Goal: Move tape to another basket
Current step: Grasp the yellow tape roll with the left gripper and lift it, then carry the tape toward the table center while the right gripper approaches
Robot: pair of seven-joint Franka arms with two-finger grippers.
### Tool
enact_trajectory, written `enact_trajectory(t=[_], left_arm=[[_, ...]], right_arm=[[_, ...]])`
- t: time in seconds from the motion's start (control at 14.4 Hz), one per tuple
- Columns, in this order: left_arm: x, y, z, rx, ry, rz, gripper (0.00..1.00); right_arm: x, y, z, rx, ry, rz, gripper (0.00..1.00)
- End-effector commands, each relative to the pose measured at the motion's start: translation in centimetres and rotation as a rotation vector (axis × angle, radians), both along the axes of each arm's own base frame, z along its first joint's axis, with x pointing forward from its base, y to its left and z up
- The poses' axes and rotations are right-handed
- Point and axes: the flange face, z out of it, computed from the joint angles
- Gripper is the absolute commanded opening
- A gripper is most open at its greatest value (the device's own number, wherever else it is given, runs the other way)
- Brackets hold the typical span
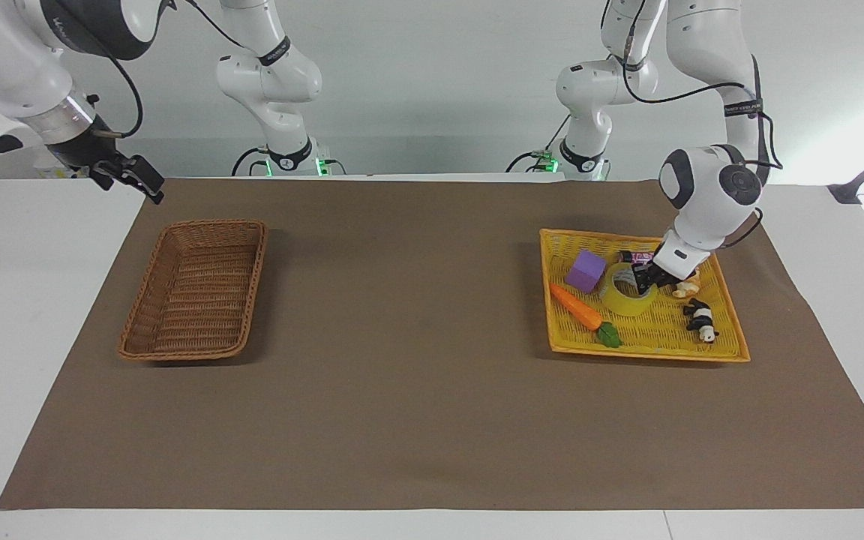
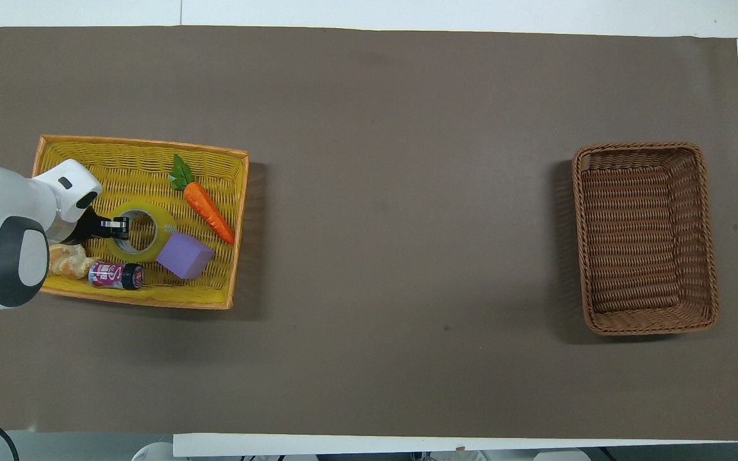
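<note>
The tape (image 1: 625,301), a yellow roll with a white core, lies in the bright yellow woven tray (image 1: 664,341) toward the left arm's end of the table. It also shows in the overhead view (image 2: 163,225). My left gripper (image 1: 645,278) is down in the tray and shut on the roll's wall, one finger inside the hole and one outside; it also shows in the overhead view (image 2: 116,226). The roll looks tipped up on the gripped side. The brown wicker basket (image 1: 256,276) stands toward the right arm's end and holds nothing (image 2: 644,150). My right gripper (image 1: 132,176) waits in the air beside the basket's end.
The yellow tray (image 2: 138,157) also holds a purple block (image 2: 184,254), a toy carrot (image 2: 209,206), a small can (image 2: 116,275), a tan toy (image 2: 68,261) and a black-and-white animal figure (image 1: 702,319). A brown mat (image 1: 402,375) covers the table between tray and basket.
</note>
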Motion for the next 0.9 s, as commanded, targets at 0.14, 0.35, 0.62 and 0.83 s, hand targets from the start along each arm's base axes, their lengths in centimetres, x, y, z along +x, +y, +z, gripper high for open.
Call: enact_trajectory(t=[0.14,0.35,0.62,0.83], left_arm=[[3.3,-2.8,11.3,0.010,0.047,-0.026,0.00],[1.2,-7.2,15.7,-0.084,0.046,0.057,0.00],[-2.8,-21.0,17.7,-0.194,0.056,0.194,0.00],[-6.7,-27.9,18.3,-0.226,0.080,0.215,0.00]], right_arm=[[-0.4,-0.1,0.1,0.007,0.003,0.017,1.00],[-0.4,-0.1,0.1,0.007,0.003,0.017,1.00],[-0.4,-0.1,0.1,0.008,0.003,0.018,1.00],[-1.1,0.0,-0.3,0.019,0.052,0.021,1.00]])
